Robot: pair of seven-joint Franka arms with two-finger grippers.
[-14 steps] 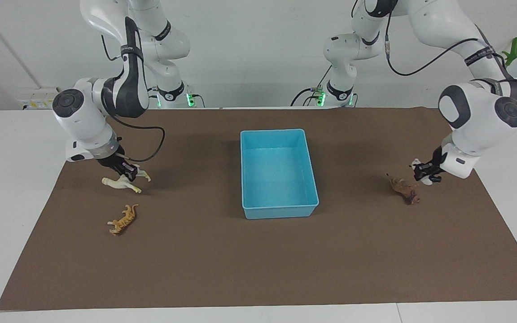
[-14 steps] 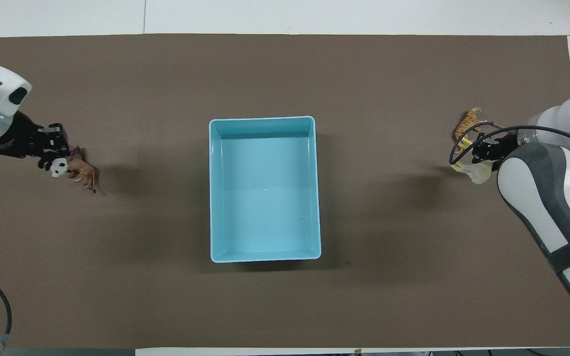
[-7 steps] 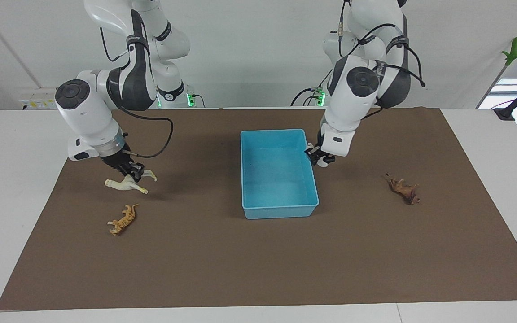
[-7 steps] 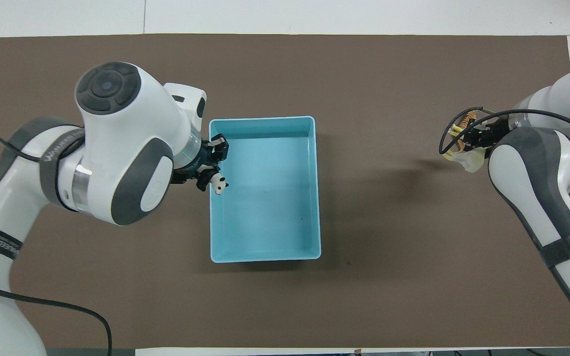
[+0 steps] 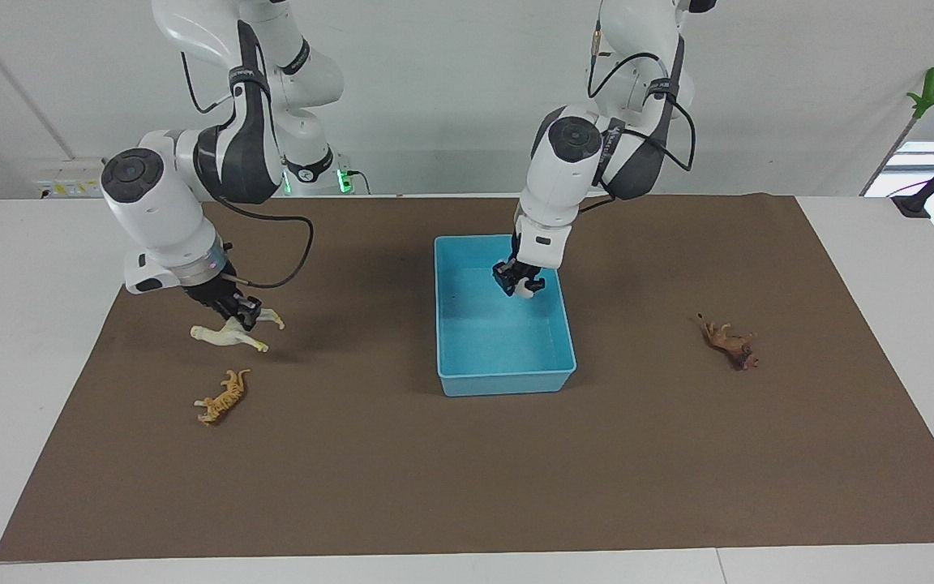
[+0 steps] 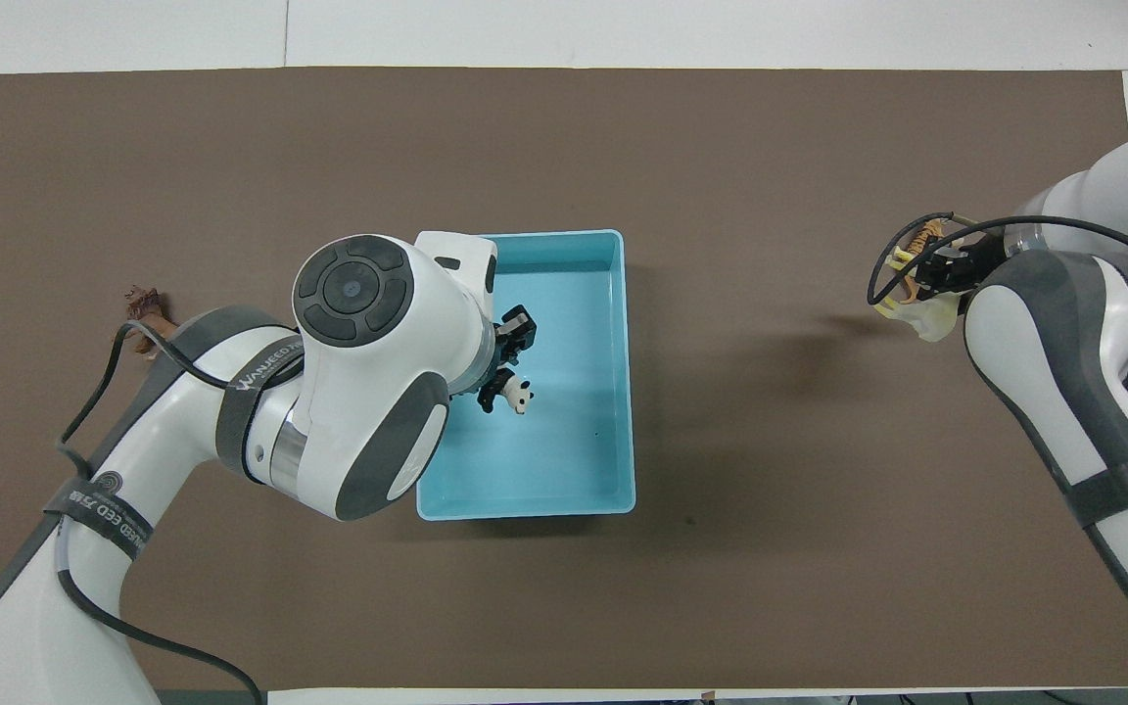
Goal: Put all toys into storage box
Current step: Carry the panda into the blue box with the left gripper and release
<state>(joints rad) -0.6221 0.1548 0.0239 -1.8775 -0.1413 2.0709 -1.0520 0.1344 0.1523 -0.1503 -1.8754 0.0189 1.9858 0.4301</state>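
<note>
My left gripper (image 5: 520, 284) is opening to let go of the black-and-white panda (image 5: 526, 290) over the inside of the light blue storage box (image 5: 507, 380); panda (image 6: 518, 398) and box (image 6: 525, 509) also show in the overhead view. My right gripper (image 5: 237, 311) is shut on the cream-white horse (image 5: 228, 333), low over the mat at the right arm's end. The orange tiger (image 5: 222, 397) lies on the mat farther from the robots than the horse. The brown lion (image 5: 730, 344) lies at the left arm's end.
A brown mat (image 5: 402, 478) covers the table. In the overhead view the left arm hides part of the lion (image 6: 141, 315), and the right gripper and its cable cover most of the tiger (image 6: 924, 240). No toy lies in the box.
My left gripper has carried the panda from beside the lion across the mat to over the box. My right gripper has shifted slightly toward the box with the horse.
</note>
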